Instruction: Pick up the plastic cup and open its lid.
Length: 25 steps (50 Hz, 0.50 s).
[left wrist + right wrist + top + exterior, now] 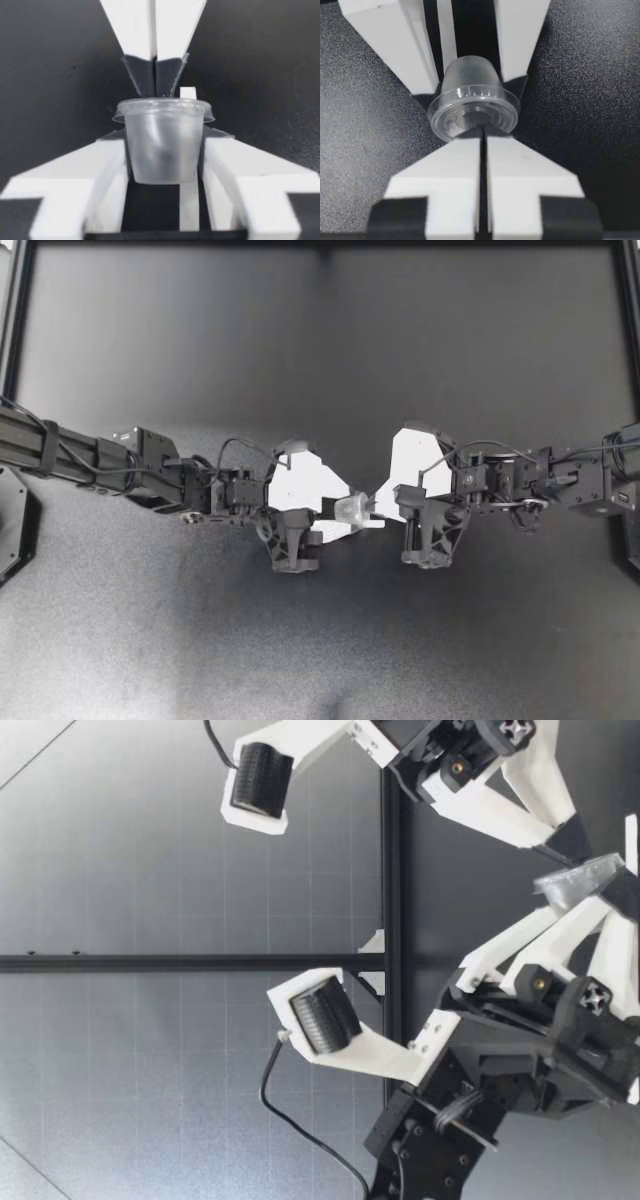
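A small clear plastic cup [352,508] with a lid hangs above the dark table between my two grippers. My left gripper [343,512] is shut on the cup's body, one white finger pressed to each side of the cup [162,145]. My right gripper [380,506] faces it, shut, its fingertips at the rim of the lid [472,116]. In the low view the cup [578,880] sits between the two sets of white fingers, off the table.
The black table [320,360] stretches around both arms, with a black frame rail [12,330] along its edges. Cables loop over both wrists.
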### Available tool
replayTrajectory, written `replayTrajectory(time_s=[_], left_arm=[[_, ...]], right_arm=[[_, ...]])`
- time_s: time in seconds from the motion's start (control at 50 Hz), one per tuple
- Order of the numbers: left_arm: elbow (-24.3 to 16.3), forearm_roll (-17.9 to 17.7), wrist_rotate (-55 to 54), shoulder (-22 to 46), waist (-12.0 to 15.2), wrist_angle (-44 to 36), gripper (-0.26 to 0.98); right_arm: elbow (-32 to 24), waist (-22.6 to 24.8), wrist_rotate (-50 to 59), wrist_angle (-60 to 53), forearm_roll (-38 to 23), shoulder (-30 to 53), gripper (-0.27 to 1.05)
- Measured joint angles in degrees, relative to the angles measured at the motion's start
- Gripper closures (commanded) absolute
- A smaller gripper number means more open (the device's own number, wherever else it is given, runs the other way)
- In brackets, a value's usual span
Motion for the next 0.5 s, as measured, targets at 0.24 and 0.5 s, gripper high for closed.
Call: replayTrajectory(time_s=[0.24,0.5], left_arm=[[2.81,-1.14,-1.32,-1.23,-0.09,-3.43,0.5],[11.87,-1.32,-6.5,-8.88,-0.09,-21.01,0.5]], right_arm=[[3.34,0.09,-0.62,-3.6,-1.85,-11.6,0.95],[9.58,0.26,-3.43,-15.91,-10.55,-28.3,0.88]])
